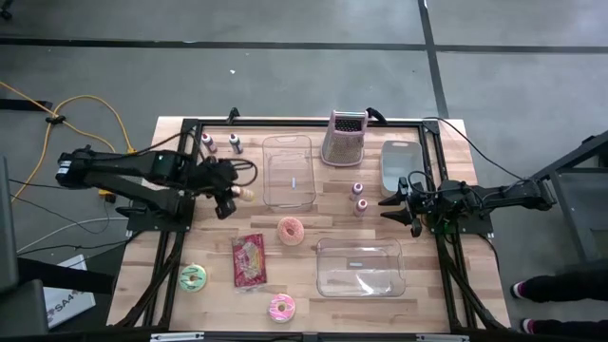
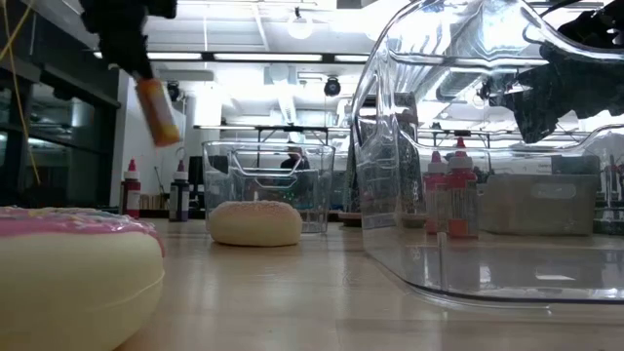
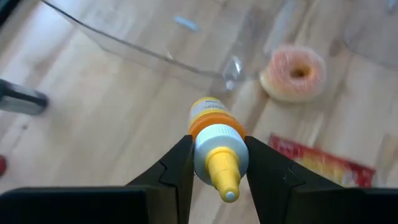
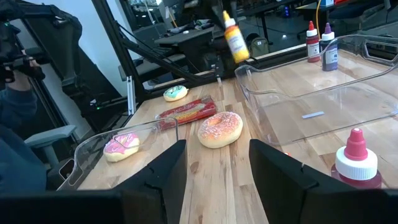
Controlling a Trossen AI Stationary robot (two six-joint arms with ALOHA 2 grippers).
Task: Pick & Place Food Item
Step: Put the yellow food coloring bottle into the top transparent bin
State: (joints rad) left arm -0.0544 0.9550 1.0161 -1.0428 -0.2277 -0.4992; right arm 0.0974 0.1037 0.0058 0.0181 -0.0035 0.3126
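Note:
A small squeeze bottle point(image 3: 210, 121) with a yellow nozzle, white collar and orange-and-yellow body hangs in the air over the table's left part, just left of the far clear bin point(image 1: 288, 171). My left gripper point(image 3: 216, 158) is shut on it. The low view shows the bottle point(image 2: 158, 112) well above the tabletop, and it also shows far off in the right wrist view point(image 4: 235, 38). My right gripper point(image 1: 404, 201) waits open at the table's right side, with nothing between its fingers point(image 4: 273, 168). My left gripper pinches the bottle's white collar point(image 3: 214, 148), just below the nozzle, between its two fingers point(image 3: 177, 163). The fingers slant down from the table's left. The bottle is lifted clear and tilted, nozzle end up toward the wrist and body hanging below.
On the table lie a pink-orange donut point(image 1: 290, 231), a red packet point(image 1: 249, 258), a green donut point(image 1: 193, 276) and a pink donut point(image 1: 281, 306). A second clear bin point(image 1: 361, 266) sits front right. A grater point(image 1: 344, 138), a grey container point(image 1: 399, 163) and small bottles point(image 1: 359, 195) stand farther back.

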